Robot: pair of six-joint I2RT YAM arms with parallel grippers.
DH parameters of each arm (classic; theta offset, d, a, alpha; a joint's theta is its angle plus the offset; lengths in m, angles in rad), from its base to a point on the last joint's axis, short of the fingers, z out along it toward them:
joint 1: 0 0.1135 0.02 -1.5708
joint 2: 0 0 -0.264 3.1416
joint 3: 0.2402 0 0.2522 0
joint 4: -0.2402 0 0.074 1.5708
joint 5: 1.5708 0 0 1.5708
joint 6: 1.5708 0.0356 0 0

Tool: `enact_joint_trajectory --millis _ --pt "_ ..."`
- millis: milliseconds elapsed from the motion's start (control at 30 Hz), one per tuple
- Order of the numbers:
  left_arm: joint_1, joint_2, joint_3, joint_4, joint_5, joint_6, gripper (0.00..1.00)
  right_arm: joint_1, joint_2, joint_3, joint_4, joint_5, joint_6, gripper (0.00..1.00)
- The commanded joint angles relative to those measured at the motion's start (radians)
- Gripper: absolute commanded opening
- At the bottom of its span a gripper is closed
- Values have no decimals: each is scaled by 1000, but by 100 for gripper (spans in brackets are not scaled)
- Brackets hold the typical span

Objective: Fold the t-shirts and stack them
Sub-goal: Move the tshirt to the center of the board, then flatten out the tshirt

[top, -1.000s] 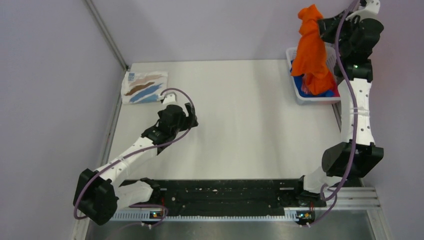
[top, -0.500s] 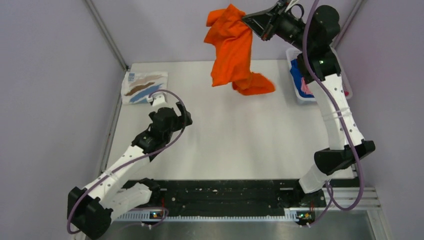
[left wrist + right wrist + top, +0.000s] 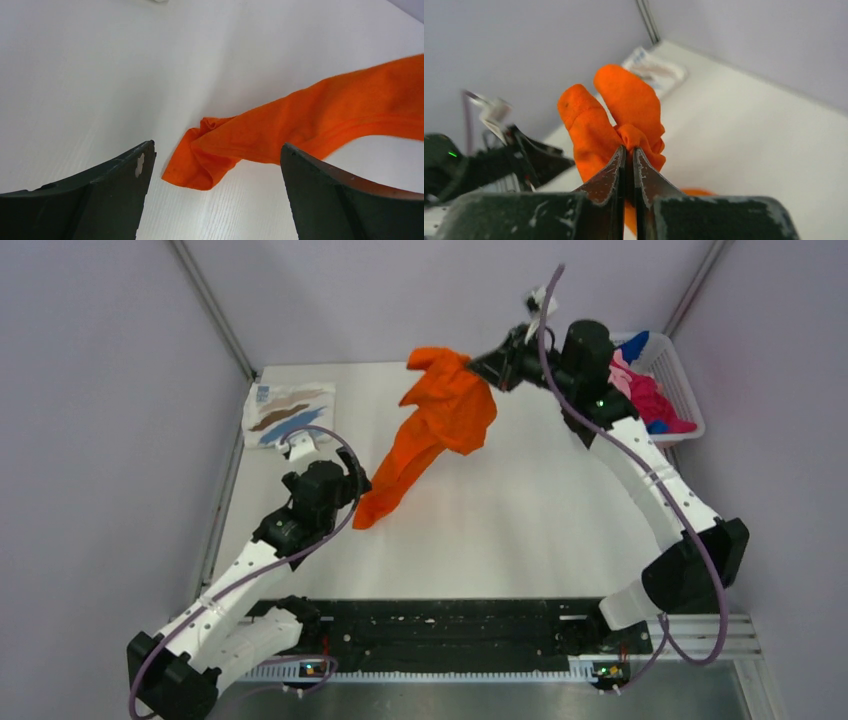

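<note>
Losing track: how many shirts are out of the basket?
2: orange shirt hanging from the right hand; folded streaked shirt at the far-left corner of the table. None looks hidden.

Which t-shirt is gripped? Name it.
The plain orange t-shirt, pinched by the right gripper. The streaked white one lies on the table; pink and blue ones sit in the basket.

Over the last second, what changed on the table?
The right gripper, shut on the orange t-shirt, swung it from above the basket leftward over the table. Its tail now lies on the table ahead of the open left gripper, whose arm shifted only slightly. Nothing grasped or released. The streaked white shirt and the basket stayed put.
</note>
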Motion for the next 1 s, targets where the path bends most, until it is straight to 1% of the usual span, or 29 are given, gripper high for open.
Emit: enact_joint_trajectory --millis 0,33,67,100,133,167,233,267,333,433,567,667,767,833,933,967 --pt "1 28 -2 -16 -16 -27 99 -36 -174 -498 80 218 -75 10" --pt "2 39 0 -22 -18 -27 99 -57 -195 -658 122 267 -62 16" --pt "1 49 1 -27 -21 -25 99 -85 -206 -743 125 328 -26 26" --pt "2 61 4 -31 -20 -23 99 -120 -213 -804 111 374 13 40" --pt "2 76 7 -32 -18 -22 99 -157 -214 -844 87 418 45 52" --pt "2 90 9 -29 -7 -23 99 -186 -220 -868 48 467 65 59" --pt "2 128 11 -14 20 -28 99 -203 -250 -883 -30 592 62 75" --pt "2 150 12 -2 35 -31 99 -203 -276 -884 -59 642 57 87" --pt "2 199 19 21 72 -39 99 -200 -326 -885 -92 722 57 90" --pt "2 285 46 53 133 -47 99 -170 -400 -894 -96 749 63 91" --pt "4 395 74 124 246 -46 96 -37 -438 -903 -100 786 86 91" --pt "5 481 90 198 336 -47 92 79 -431 -924 -81 798 110 91" --pt "4 565 141 199 418 -44 85 201 -403 -937 -68 809 114 89" --pt "4 625 186 183 431 -41 80 279 -370 -917 -84 804 95 88" --pt "4 696 230 173 398 -30 77 396 -291 -885 -83 820 62 88" --pt "5 717 246 160 390 -27 75 416 -260 -879 -76 822 59 87"
